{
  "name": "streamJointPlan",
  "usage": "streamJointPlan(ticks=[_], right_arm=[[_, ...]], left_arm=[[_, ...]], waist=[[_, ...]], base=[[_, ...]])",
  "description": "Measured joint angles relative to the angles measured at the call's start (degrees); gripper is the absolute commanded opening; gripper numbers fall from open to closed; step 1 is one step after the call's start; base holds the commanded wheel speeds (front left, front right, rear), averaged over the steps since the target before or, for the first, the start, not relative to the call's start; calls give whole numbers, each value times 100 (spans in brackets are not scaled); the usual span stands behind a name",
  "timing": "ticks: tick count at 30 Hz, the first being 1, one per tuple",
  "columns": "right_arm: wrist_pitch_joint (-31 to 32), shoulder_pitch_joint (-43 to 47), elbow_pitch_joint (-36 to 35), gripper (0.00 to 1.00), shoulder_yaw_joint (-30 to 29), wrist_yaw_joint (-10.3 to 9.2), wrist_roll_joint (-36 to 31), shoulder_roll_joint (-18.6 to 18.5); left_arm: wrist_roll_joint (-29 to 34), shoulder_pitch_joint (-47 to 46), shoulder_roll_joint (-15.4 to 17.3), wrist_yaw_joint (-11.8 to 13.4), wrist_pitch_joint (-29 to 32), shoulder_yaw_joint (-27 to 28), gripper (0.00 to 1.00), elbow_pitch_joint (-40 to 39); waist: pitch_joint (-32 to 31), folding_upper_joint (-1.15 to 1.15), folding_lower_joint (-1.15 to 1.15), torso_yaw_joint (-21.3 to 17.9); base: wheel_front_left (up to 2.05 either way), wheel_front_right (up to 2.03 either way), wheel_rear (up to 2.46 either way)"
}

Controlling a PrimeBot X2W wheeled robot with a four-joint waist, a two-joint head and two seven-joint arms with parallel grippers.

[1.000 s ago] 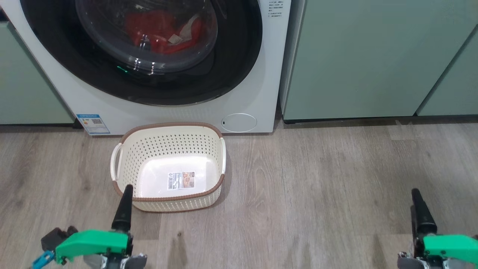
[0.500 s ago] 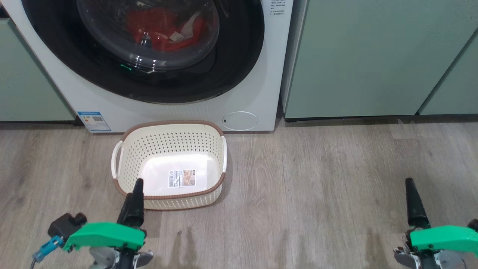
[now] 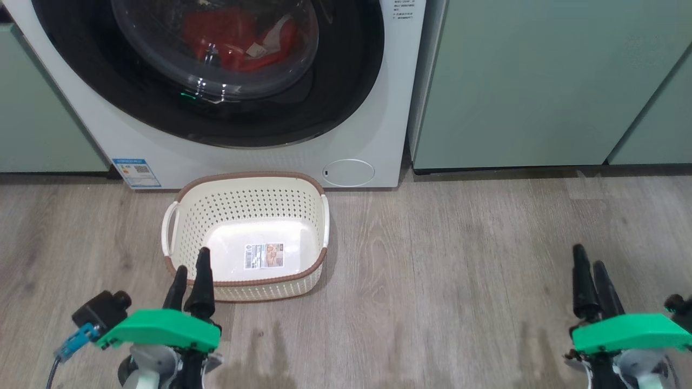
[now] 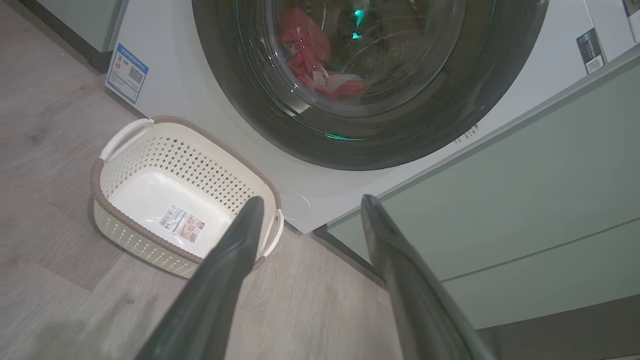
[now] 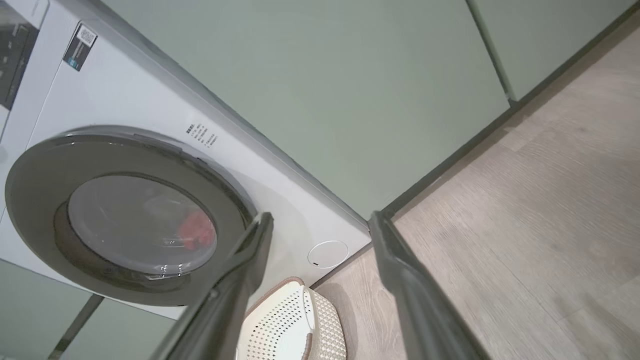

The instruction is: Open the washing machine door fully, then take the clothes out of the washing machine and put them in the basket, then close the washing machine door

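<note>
Judging by its look, the door is a stiff hinged disc. Its glossy black rim is probably slippery, and its bulging clear window gives nothing to pinch. It looks shut flush against the washer. The best hold is likely the rim's outer edge, on the side away from the hinge, but I cannot make out a handle or which side that is.

The clothes show red behind the window, low in the drum. They should be light, soft and limp, best taken by a bunched fold. The basket stands empty on the floor, just in front of the washer. It is light plastic and may slide if nudged.

In the head view the left pincer sits at 7 o'clock in the picture. Its fingers are apart and hold nothing. Their tips overlap the basket's near rim, though I cannot tell whether they touch it. The door lies at 12 o'clock from this pincer, well apart. The right pincer sits at 5 o'clock, its fingers also apart and empty, over bare floor. From it, the door lies at about 10 o'clock, farther off. The basket lies at 9 o'clock, also well apart.
</note>
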Motion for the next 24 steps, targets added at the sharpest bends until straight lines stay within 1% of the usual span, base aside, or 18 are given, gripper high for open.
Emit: streamJointPlan(ticks=[11,24], right_arm=[[-207,-28,-146,100,124,0,-990,0],[-423,-140,-154,100,229,0,-2030,-1]], left_arm=[[840,-26,143,285,-153,-258,100,-109],[1767,-132,314,714,-393,-514,100,-208]], waist=[[15,0,0,19],[28,0,0,21]], base=[[0,0,0],[0,0,0]])
